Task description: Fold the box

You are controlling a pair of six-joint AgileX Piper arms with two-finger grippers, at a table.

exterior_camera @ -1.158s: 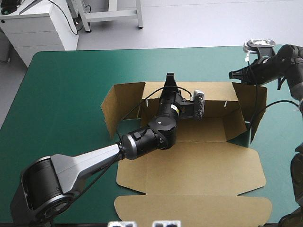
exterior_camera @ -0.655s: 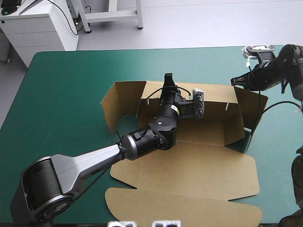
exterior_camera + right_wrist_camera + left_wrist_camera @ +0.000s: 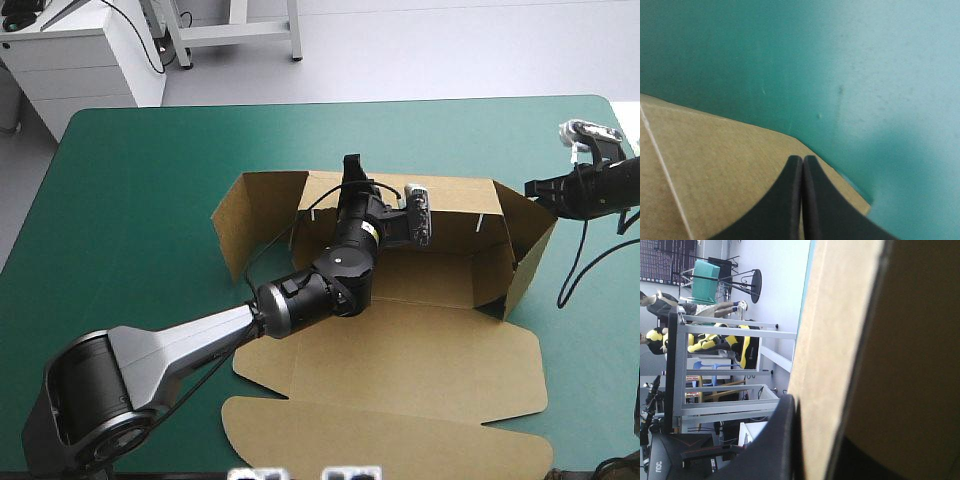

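Note:
The brown box [image 3: 400, 350] lies mid-table with its back wall [image 3: 455, 215] and both end flaps raised, and its lid flat toward the near edge. My left gripper [image 3: 352, 168] reaches over the box floor and is shut on the top edge of the back wall. In the left wrist view the board [image 3: 840, 340] runs between the fingers [image 3: 782, 440]. My right gripper [image 3: 533, 187] is shut and holds nothing, its tips just outside the upper corner of the right end flap [image 3: 530, 240]. In the right wrist view its tips [image 3: 802, 159] lie over a corner of the board [image 3: 715, 165].
Bare teal-green cover [image 3: 130, 200] stretches left of the box, along the far edge, and right of the end flap [image 3: 865, 75]. The lid's rounded front edge [image 3: 390, 440] lies close to the table's near edge.
My right gripper has moved nearer and to the right, against the outside of the end flap, which is swinging inward. The lid slid slightly to the left earlier. The left gripper has stayed on the back wall.

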